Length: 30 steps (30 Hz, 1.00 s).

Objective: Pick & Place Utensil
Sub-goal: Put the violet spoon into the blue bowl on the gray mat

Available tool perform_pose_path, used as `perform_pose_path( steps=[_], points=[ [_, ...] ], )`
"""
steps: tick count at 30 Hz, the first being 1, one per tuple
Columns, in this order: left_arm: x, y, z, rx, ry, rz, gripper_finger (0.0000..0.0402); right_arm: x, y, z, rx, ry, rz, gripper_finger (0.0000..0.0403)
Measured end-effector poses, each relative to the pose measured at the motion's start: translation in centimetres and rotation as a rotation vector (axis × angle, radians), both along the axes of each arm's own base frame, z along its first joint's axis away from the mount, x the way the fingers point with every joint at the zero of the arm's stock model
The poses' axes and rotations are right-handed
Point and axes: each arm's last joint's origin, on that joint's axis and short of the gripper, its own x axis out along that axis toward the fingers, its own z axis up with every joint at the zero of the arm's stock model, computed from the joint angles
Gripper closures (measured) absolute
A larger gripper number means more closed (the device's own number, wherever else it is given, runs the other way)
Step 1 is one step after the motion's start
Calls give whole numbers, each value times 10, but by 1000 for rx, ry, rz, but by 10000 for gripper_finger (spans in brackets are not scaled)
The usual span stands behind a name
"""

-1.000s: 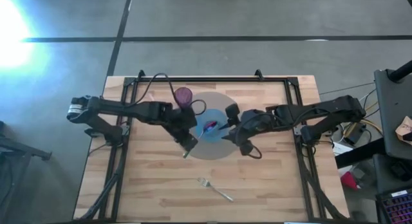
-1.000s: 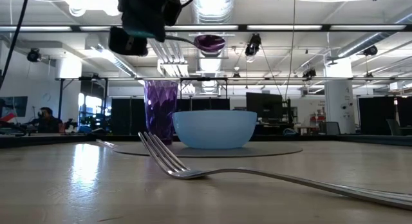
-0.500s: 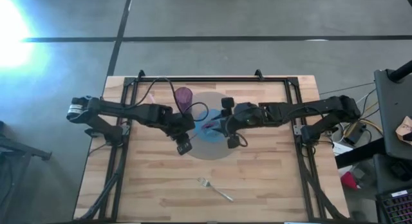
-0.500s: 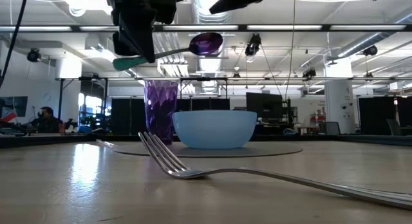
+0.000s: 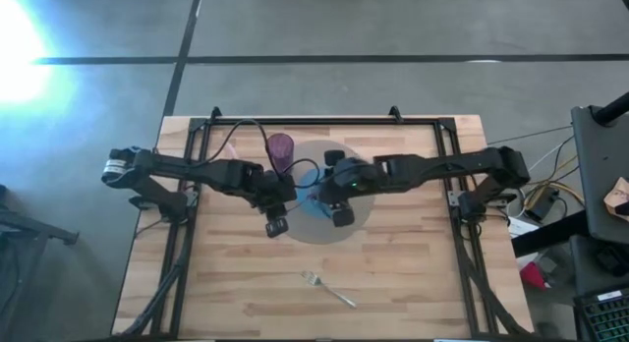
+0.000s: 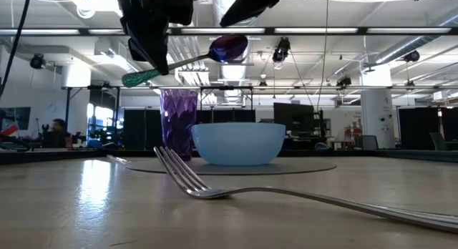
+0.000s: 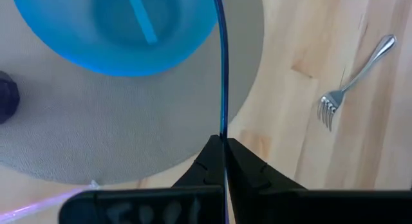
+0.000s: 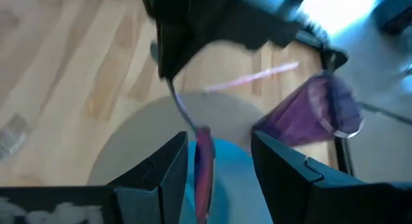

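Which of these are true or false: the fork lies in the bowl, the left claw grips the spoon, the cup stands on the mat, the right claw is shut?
The fork lies in the bowl: false, it lies on the bare wood, off the mat.
The left claw grips the spoon: true, shut on its handle, held above the bowl.
The purple cup stands on the mat: true, beside the bowl.
The right claw is shut: false, it is open, its fingers either side of the spoon's end.
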Motion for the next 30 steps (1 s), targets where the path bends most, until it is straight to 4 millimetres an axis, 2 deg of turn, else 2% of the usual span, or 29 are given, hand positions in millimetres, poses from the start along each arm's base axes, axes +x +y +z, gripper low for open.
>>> perform_pose_path(
  steps=[6,12,18,22,30],
  points=[
    [0,0,0,7,1,-9,401,11,0,-6,20,76,-26,236],
    [0,0,0,9,1,-7,401,13,-7,-10,50,116,-78,239],
    [0,0,0,14,1,-3,401,12,-18,-15,80,144,-138,259],
    [0,1,0,23,0,1,401,11,-20,-17,103,159,-164,290],
    [0,2,0,59,-4,22,401,10,-20,-18,139,162,-200,388]
  ],
)
